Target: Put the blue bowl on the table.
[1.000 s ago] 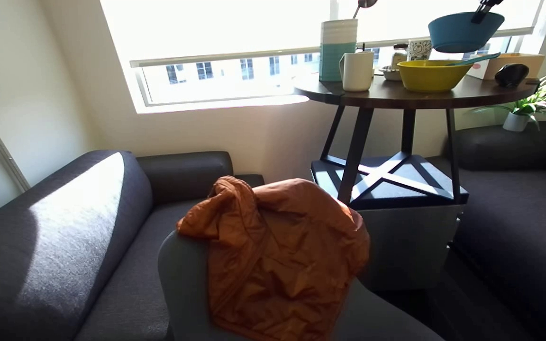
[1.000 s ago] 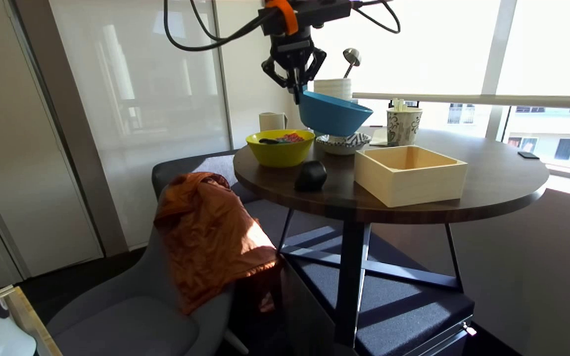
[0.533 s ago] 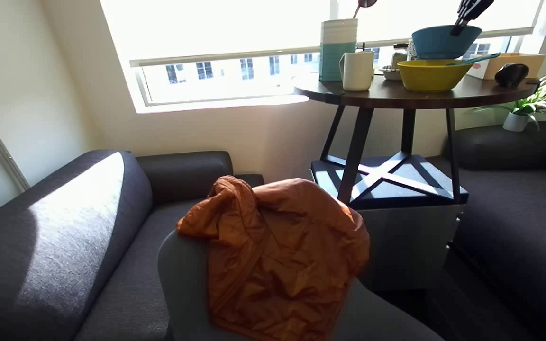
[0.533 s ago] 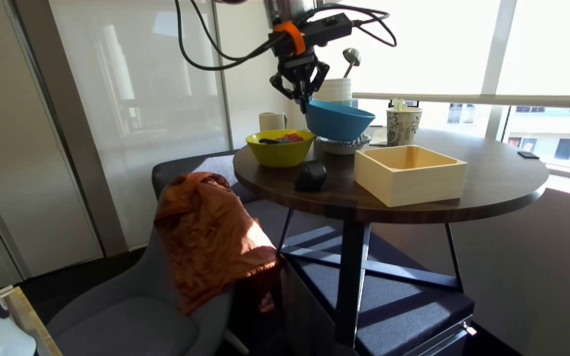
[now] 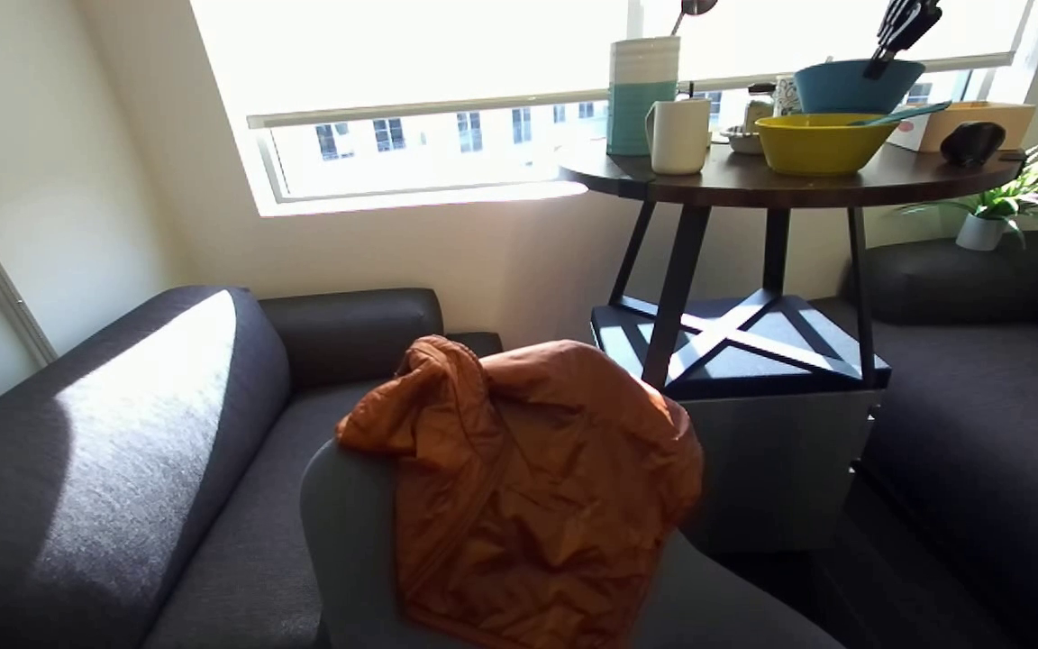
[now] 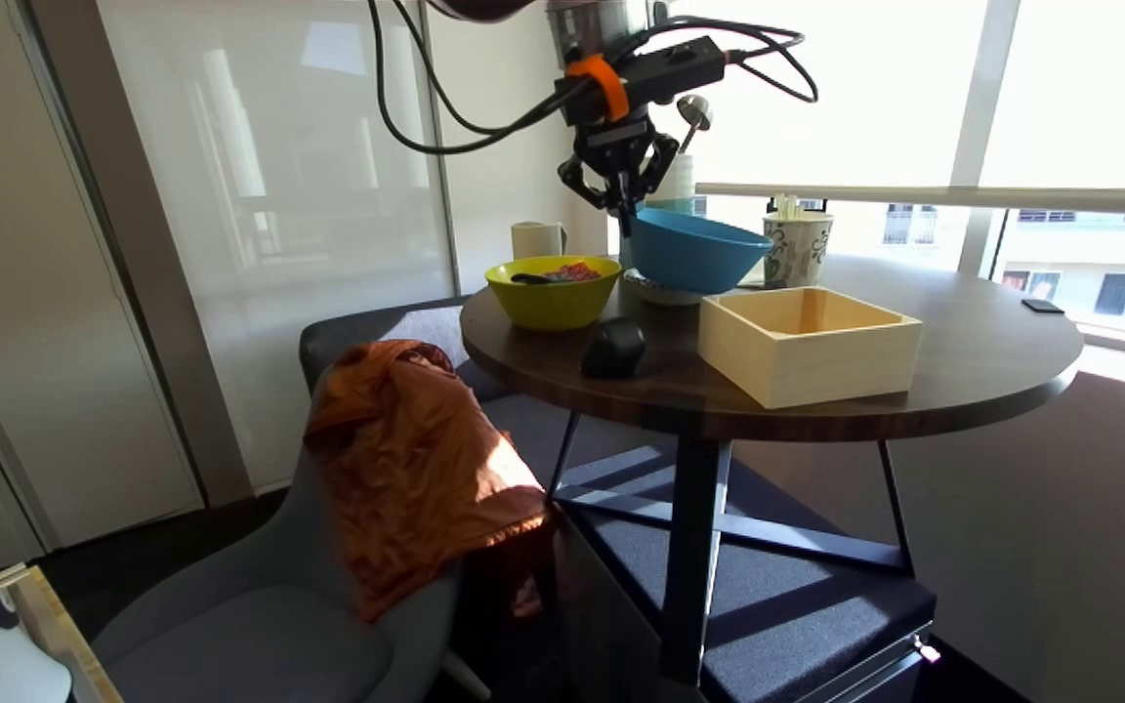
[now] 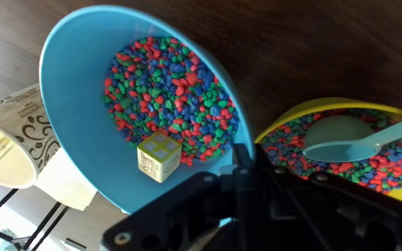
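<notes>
The blue bowl [image 5: 854, 88] is in both exterior views; it shows there tilted [image 6: 694, 256], one side lower than the gripped side. In the wrist view the blue bowl [image 7: 79, 108] holds red, green and blue pebbles and a yellow-white cube [image 7: 159, 157]. My gripper, in both exterior views [image 6: 627, 223] [image 5: 876, 68], is shut on the bowl's rim; its fingertips also show in the wrist view [image 7: 251, 153]. The bowl hangs low over the dark round table [image 6: 992, 361], between the yellow bowl and the wooden box. Whether its base touches the table is hidden.
The yellow bowl [image 6: 553, 303] with pebbles and a spoon [image 7: 347, 148] is close beside. A wooden box [image 6: 816, 366], a black object [image 6: 613, 348], a patterned cup [image 6: 797, 249], a patterned dish [image 6: 658, 291], a mug [image 5: 679, 135] and a tall canister [image 5: 643, 95] stand on the table.
The gripper and blue bowl have come down toward the table. In an exterior view they have also moved right, away from the yellow bowl toward the patterned cup. The grip on the rim is unchanged.
</notes>
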